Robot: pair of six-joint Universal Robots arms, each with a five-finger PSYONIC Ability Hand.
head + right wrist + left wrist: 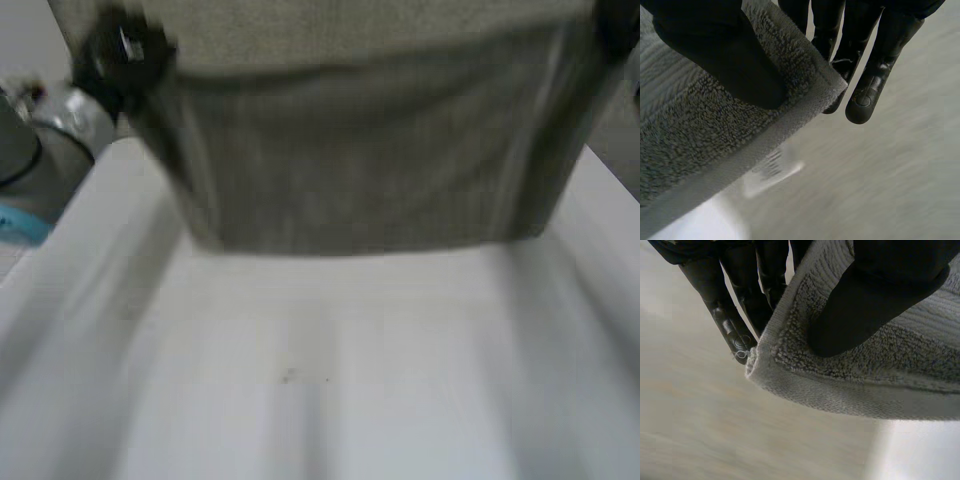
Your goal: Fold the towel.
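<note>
I've got the towel hanging spread above the bench, left hand and right hand each pinching an upper corner between thumb and fingers, so next, I reckon, lower the free edge down evenly and fold over.

Counted one towel, grey terry, a single piece, not a pair or a stack. Recorded two black hands: one left hand and one right hand. Logged also one white worktop, one white label and one grey arm joint with one light-blue cap.
</note>
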